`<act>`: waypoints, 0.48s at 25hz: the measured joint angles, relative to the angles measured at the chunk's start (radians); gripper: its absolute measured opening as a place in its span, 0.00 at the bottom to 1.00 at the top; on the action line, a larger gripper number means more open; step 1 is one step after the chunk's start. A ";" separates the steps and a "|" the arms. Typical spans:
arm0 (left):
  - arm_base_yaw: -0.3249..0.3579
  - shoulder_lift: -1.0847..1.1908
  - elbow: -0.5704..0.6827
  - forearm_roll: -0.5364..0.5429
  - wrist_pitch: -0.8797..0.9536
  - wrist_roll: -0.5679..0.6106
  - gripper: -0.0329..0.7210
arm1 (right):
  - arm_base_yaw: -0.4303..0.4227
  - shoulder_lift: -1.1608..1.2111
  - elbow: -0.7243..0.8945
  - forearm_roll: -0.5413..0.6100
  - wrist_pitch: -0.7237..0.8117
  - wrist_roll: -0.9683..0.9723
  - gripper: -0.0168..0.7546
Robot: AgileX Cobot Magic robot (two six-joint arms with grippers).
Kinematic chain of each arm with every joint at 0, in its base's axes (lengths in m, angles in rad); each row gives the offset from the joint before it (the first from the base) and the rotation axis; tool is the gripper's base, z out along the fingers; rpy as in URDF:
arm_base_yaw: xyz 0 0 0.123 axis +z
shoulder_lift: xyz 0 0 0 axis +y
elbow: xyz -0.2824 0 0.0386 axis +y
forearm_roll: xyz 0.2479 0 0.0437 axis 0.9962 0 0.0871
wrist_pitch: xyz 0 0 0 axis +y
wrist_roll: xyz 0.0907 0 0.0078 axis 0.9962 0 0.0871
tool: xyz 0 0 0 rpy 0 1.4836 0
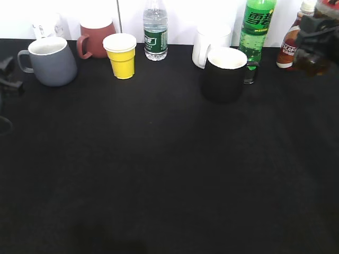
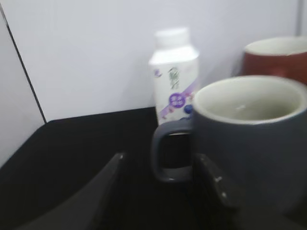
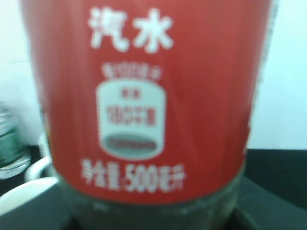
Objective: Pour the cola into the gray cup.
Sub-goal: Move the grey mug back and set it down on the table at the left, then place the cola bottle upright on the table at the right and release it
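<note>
The gray cup stands at the far left of the black table, handle to the left. In the left wrist view the gray cup is close up, and its loop handle is still ahead of the fingers of my open left gripper. That gripper shows dimly at the left edge of the exterior view. The cola fills the right wrist view with its red label and white print. In the exterior view my right gripper holds the cola at the far right; its fingers are hidden.
Along the back wall stand a dark red mug, a yellow paper cup, a water bottle, a white mug, a black mug, a green soda bottle, a small brown bottle and a white drink bottle.
</note>
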 joint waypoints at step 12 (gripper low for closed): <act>-0.150 -0.390 0.023 0.003 0.382 -0.001 0.49 | -0.085 0.498 -0.243 -0.129 -0.252 0.000 0.50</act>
